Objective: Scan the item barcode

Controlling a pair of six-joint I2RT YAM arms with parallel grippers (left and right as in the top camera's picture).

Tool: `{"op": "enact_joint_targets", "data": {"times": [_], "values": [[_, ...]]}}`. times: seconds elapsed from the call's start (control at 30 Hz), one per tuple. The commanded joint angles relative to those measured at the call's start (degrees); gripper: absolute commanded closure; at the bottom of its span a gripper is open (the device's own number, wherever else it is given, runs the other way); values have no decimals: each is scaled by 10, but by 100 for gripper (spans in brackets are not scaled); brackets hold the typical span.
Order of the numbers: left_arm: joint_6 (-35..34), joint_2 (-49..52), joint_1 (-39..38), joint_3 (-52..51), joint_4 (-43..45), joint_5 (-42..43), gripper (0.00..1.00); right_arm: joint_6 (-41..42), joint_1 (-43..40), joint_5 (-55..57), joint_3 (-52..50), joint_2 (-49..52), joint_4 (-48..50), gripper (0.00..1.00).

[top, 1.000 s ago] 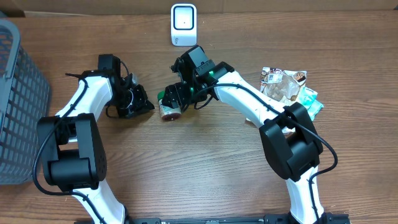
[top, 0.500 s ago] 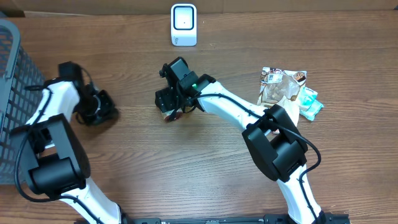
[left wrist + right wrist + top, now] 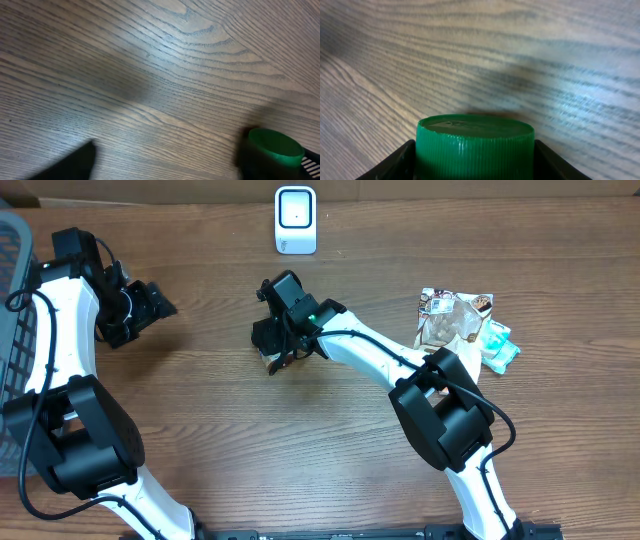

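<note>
Item 1. Small bottle with a green ribbed screw cap: task item. It sits on the desk just left of centre, well in front of the scanner. From overhead only a reddish-brown sliver of it shows beneath my right wrist. I cannot tell whether it stands upright or lies tilted.

Item 2. Right jaws, on my white right arm: closed on the cap. One dark finger lies against each ribbed flank, and the flat top of the cap shows between them.

Item 3. Left jaws, on my white left arm: spread apart and holding nothing, at the far left of the desk near the basket and well apart from the bottle. One dark fingertip shows at the lower left of the wrist view with bare wood beside it. The green cap appears blurred at the lower right.

Item 4. White upright barcode scanner with a dark window: at the rear centre edge.

Item 5. Crinkled clear-and-brown snack packet: right of centre, with a teal sachet touching its right side.

Item 6. Grey plastic lattice basket: at the left edge.

Item 7. Brown wood-grain desk: carries all the above
</note>
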Motion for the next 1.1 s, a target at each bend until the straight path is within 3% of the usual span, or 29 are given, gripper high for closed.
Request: {"op": "enact_joint_targets", "data": {"times": [0.0,0.23,0.4,0.47,0.53,0.7,0.8,0.97,1.07], "values": [[7,-12,0,11,0,-12,0,-29,-4,10,33,-58,11,39],[7,-12,0,11,0,-12,0,-66,-4,9,33,-126,22,37],[7,-12,0,11,0,-12,0,-270,-4,-37,32,-127,18,32],[7,-12,0,11,0,-12,0,-289,-4,-38,32,-124,20,36],[7,-12,0,11,0,-12,0,-290,-6,-51,30,-114,35,42],[7,-12,0,11,0,-12,0,-289,-17,-105,16,-86,71,42],[7,-12,0,11,0,-12,0,-254,-24,-104,13,-84,61,26],[7,-12,0,11,0,-12,0,-124,-31,-98,13,-83,27,25],[7,-12,0,11,0,-12,1,-119,-30,-98,13,-83,-26,23]]}}
